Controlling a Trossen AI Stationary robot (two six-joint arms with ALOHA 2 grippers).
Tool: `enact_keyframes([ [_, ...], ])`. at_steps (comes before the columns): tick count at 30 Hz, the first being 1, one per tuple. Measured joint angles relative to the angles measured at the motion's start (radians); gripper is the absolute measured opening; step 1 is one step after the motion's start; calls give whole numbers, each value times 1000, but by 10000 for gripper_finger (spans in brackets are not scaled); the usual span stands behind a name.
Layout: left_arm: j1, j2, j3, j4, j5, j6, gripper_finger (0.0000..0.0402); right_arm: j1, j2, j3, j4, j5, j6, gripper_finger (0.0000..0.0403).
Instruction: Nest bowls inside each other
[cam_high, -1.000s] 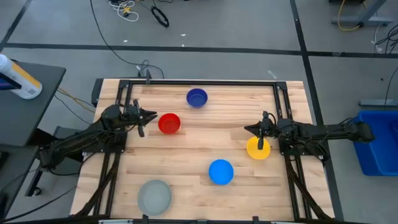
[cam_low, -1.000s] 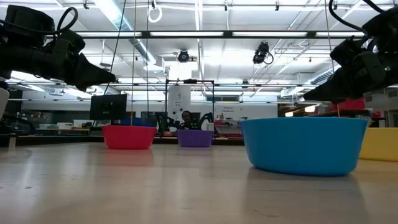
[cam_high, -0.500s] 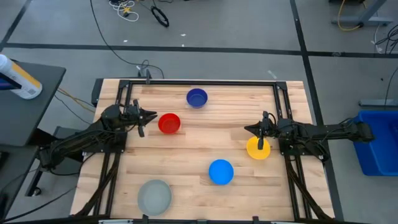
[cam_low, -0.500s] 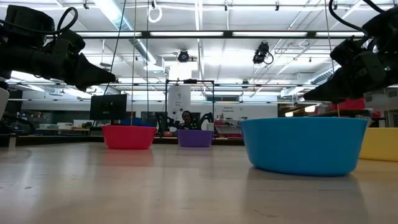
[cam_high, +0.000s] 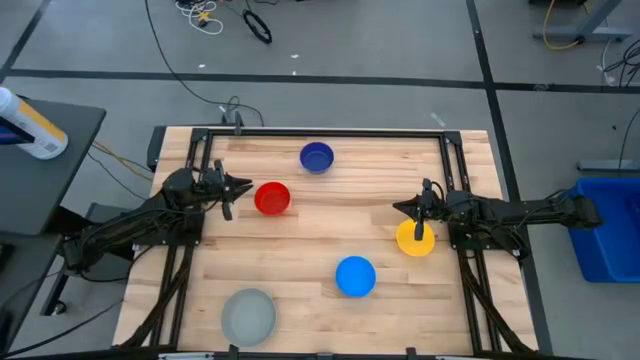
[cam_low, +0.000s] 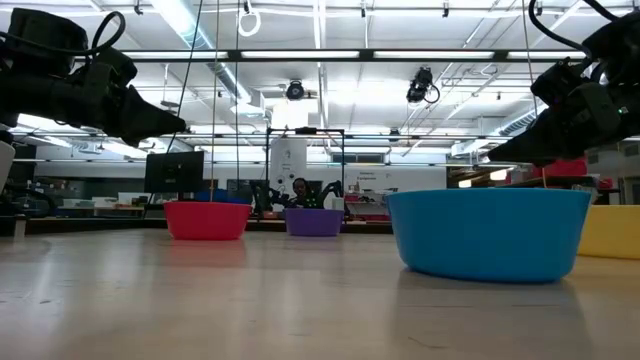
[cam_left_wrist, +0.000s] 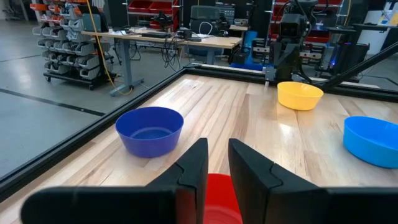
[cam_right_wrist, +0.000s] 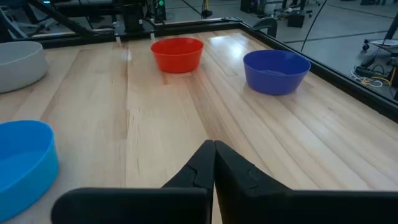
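Left pincer (cam_high: 243, 185) beside red bowl (cam_high: 272, 198), fingers slightly parted.

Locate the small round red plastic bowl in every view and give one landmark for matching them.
High view: small round red plastic bowl, upper left of table.
Low view: left of centre.
Left wrist view: bottom centre, behind that arm's fingers.
Right wrist view: upper middle.
Shared landmark: dark blue plastic bowl nearby.

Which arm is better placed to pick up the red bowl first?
Left. The left gripper hovers right beside the red bowl, jaws slightly apart. The right gripper is shut, across the table by the yellow bowl.
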Motion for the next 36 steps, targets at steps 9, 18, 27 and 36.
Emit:
enact_keyframes([
  [9,0,0,0,6,0,0,71,0,0,0,1,0,0,9],
  [18,0,0,0,14,0,-21,71,0,0,0,243,3,0,9],
  [27,0,0,0,13,4,-23,71,0,0,0,321,112,-14,9],
  [36,0,0,0,14,-95,-19,71,0,11,0,269,112,61,9],
])
